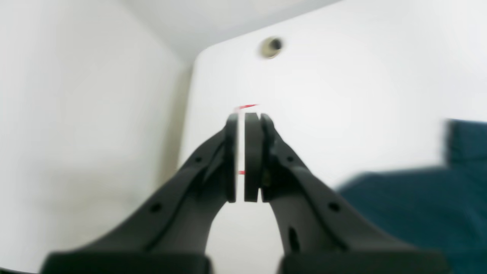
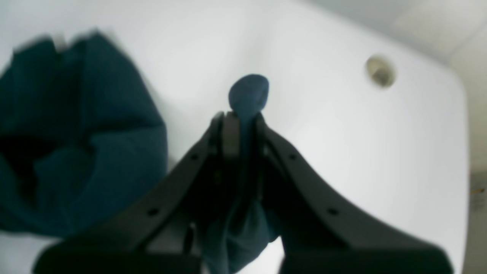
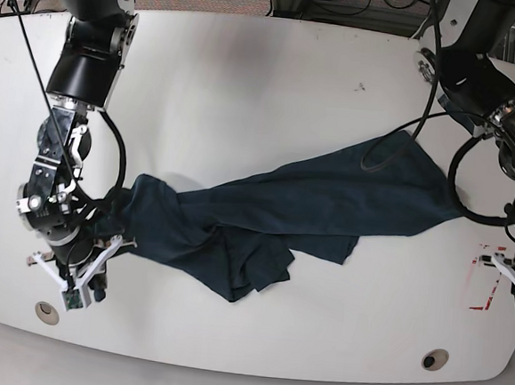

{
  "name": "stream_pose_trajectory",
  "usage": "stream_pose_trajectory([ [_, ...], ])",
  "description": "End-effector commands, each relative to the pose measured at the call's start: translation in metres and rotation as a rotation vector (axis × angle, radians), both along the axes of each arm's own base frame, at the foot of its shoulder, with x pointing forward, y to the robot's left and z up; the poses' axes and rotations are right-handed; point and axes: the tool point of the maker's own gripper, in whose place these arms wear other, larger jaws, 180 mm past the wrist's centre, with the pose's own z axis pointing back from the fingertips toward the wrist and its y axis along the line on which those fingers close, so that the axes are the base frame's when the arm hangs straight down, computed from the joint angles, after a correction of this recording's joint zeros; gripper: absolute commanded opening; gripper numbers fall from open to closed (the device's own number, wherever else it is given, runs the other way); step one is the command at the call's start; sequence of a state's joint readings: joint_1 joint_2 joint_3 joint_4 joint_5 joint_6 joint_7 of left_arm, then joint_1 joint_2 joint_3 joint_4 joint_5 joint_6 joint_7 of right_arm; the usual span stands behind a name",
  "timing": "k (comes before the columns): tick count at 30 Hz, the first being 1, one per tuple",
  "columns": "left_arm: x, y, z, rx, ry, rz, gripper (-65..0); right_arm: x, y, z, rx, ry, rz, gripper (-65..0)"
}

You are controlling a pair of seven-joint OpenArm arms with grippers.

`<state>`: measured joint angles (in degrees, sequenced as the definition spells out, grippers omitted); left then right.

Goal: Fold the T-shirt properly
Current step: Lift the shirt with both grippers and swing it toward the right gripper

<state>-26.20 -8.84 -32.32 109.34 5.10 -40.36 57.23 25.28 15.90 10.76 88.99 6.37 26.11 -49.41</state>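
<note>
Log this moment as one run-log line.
T-shirt: crumpled on table | right gripper: shut on T-shirt | left gripper: shut, empty

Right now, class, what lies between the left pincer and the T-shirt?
Only bare white table: in the left wrist view the shut left pincer holds nothing, and the T-shirt lies apart at lower right.

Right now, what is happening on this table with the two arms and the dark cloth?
A two-armed robot is working on folding a dark T-shirt, which lies stretched and crumpled across the white table, not yet folded. The right hand is shut on a bunch of the shirt's cloth at one end. The left hand is shut too but holds nothing; it hangs over bare table beside the shirt's other end, near some red marks.
</note>
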Motion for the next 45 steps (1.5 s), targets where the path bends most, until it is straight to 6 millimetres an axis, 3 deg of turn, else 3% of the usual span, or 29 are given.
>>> stream_pose_trajectory([
  [1, 0.004, 0.001, 0.043, 0.023, -0.114, 0.002, -64.6, 0.016, -0.010, 0.050, -0.013, -0.132, -0.009, -64.1],
  [3, 0.005, 0.003, 0.055, 0.029, -0.138, 0.012, -64.7, 0.019, -0.013, 0.061, -0.019, -0.157, -0.012, -64.0],
  [5, 0.007, 0.004, 0.085, 0.033, -0.209, 0.028, -64.6, 0.026, -0.024, 0.088, -0.033, -0.204, -0.035, -63.5],
  [15, 0.019, 0.000, 0.124, -0.007, -0.307, 0.009, -63.2, 0.033, -0.037, 0.133, -0.063, -0.290, -0.053, -63.1],
  [19, 0.030, -0.001, 0.116, -0.038, -0.287, -0.016, -59.4, 0.031, -0.036, 0.130, -0.064, -0.285, -0.052, -63.0],
  [25, 0.045, -0.001, 0.091, -0.081, -0.231, -0.044, -44.0, 0.030, -0.034, 0.120, -0.058, -0.263, -0.050, -62.9],
  [27, 0.050, 0.006, 0.072, -0.103, -0.174, -0.036, -38.4, 0.027, -0.029, 0.099, -0.042, -0.228, -0.046, -63.0],
  [37, 0.057, 0.006, 0.032, -0.161, -0.060, -0.039, -34.6, 0.017, -0.019, 0.060, -0.017, -0.155, -0.034, -63.0],
  [41, 0.059, 0.005, 0.026, -0.180, -0.030, -0.038, -34.7, 0.012, -0.012, 0.052, -0.018, -0.142, -0.020, -63.3],
  [45, 0.061, 0.000, 0.008, -0.195, 0.022, -0.049, -33.0, 0.009, -0.011, 0.049, -0.020, -0.141, -0.017, -63.3],
])
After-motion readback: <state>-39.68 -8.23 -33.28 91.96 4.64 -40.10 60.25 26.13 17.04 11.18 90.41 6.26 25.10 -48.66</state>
